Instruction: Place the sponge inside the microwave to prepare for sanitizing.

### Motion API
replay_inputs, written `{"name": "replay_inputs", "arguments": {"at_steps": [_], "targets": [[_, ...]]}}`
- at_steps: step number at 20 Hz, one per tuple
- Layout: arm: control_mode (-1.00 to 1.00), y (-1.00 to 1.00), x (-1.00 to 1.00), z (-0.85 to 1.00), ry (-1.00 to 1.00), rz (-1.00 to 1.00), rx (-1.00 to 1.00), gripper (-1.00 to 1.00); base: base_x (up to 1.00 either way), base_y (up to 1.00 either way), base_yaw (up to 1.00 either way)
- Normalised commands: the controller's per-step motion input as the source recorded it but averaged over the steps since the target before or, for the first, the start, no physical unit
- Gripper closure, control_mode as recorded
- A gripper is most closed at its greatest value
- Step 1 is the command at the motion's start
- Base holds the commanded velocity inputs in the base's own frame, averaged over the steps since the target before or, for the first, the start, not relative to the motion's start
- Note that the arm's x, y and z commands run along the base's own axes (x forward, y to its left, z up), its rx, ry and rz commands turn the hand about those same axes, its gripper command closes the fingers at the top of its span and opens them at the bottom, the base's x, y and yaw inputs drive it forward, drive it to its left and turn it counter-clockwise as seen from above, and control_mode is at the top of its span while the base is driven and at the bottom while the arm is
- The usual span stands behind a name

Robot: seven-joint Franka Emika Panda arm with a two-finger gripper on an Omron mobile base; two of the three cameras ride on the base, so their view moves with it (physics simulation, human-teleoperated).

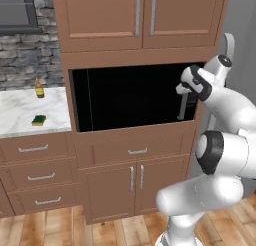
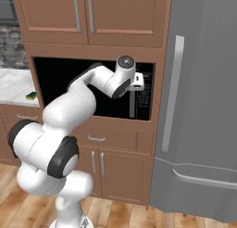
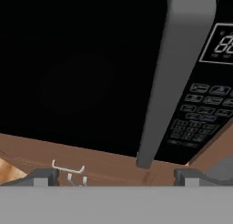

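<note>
Left base view: microwave (image 1: 130, 97) shut, dark glass door, grey handle (image 1: 183, 106) at its right side. Arm reaching up from lower right, hand right in front of that handle. Sponge (image 1: 38, 120) flat on the marble counter (image 1: 20, 112) off to the left, well apart from the microwave opening. Small amber bottle (image 1: 39, 88) further back on the same counter, near the stone wall.

Right base view: arm bent across the microwave (image 2: 65, 83) front, wrist up by the handle (image 2: 133, 104), button panel (image 2: 145, 96) just beside it. Sponge (image 2: 31, 95) peeking at the counter edge on the far left. Big grey fridge (image 2: 203, 106) on the right.

Hand view: looking up close at the door, handle (image 3: 175, 73) running diagonally through the middle, panel (image 3: 205, 109) to its right. Gripper (image 3: 116, 176) spread wide, fingertips (image 3: 43, 176) far apart, nothing between them, not touching the handle.
</note>
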Motion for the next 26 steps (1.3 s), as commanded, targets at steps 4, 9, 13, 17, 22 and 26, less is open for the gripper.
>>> {"name": "replay_inputs", "arguments": {"at_steps": [4, 9, 13, 17, 22, 26], "targets": [[-1.00, -0.19, 0.47, -0.23, -0.01, -0.08, 0.00, -1.00, 0.00, 0.00, 0.00], [-1.00, -0.05, 0.45, -0.26, -0.10, -0.06, 0.00, -1.00, 0.00, 0.00, 0.00], [-1.00, 0.00, 0.49, -0.23, -0.10, -0.02, 0.00, -1.00, 0.00, 0.00, 0.00], [-1.00, -0.01, 0.51, -0.24, -0.07, 0.00, 0.00, -1.00, 0.00, 0.00, 0.00], [-1.00, -0.06, 0.51, -0.20, 0.00, 0.00, 0.00, -1.00, 0.00, 0.00, 0.00], [-1.00, -0.03, 0.48, -0.19, 0.00, 0.00, 0.00, -1.00, 0.00, 0.00, 0.00]]}}
